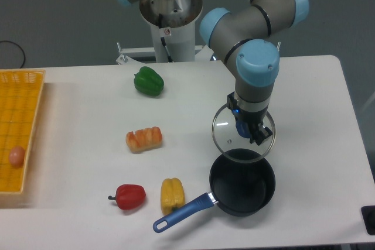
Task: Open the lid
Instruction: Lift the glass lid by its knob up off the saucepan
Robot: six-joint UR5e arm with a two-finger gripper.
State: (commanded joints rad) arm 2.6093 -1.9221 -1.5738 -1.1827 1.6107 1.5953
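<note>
White tabletop (304,86) fills most of the view, with a grey wall behind the arm's base. The gripper (246,132) hangs straight down from the wrist, and its fingers are clenched on the blue knob at the middle of the lid (225,133), which is why the glass disc stays level in the air. The lid sits above and just behind the saucepan (242,185), its front rim overlapping the pan's back edge in this view, so the pan's dark inside is almost fully uncovered. Holding by the centre knob keeps the disc balanced and the glass untouched.

By my judgement the opening is nearly done; what seems left is a place to set the lid down, and the bare tabletop to the right of the pan looks suitable.

The pan's blue handle (180,212) points toward the front left, near a yellow pepper (172,194) and a red pepper (130,195). A shrimp-like toy (143,138) and a green pepper (148,81) lie further back, well apart from the pan. A yellow basket (22,109) at the left edge holds 1 egg (16,156).
</note>
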